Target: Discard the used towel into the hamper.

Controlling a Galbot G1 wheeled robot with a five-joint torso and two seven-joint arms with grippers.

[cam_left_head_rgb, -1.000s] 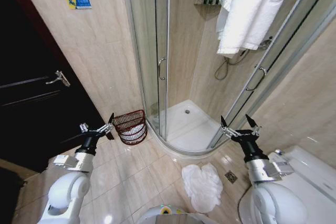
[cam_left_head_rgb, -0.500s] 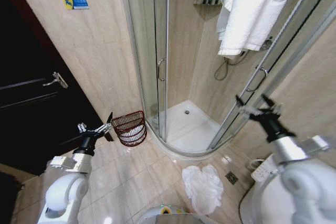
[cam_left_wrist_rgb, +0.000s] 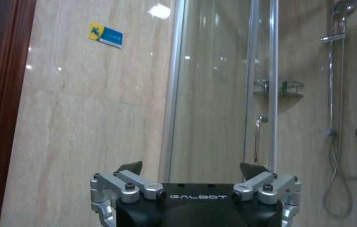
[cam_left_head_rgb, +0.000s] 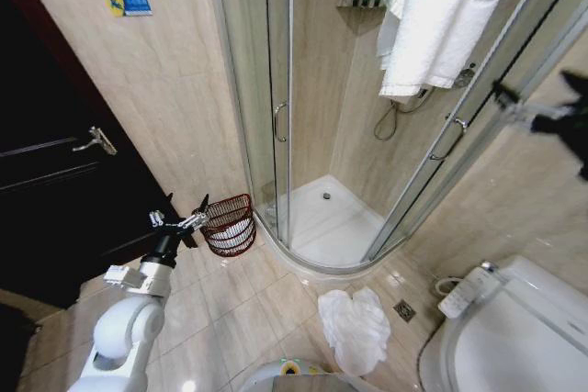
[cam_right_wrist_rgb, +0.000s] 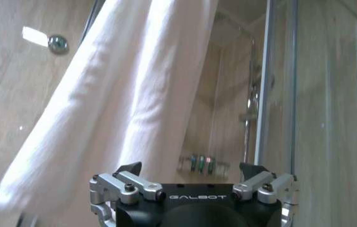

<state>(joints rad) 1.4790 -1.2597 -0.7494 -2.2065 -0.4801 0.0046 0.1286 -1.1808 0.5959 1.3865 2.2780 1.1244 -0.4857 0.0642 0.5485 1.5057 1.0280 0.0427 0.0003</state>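
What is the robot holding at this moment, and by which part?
Nothing is held. The left gripper is open and empty beside the hamper. The right gripper is open too, raised near the hanging white towel.

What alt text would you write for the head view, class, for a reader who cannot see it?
A crumpled white towel lies on the tiled bathroom floor in front of a glass corner shower. The left pincer, open, is beside a reddish-brown wire hamper by the wall; the right pincer is raised high near a hanging white towel.
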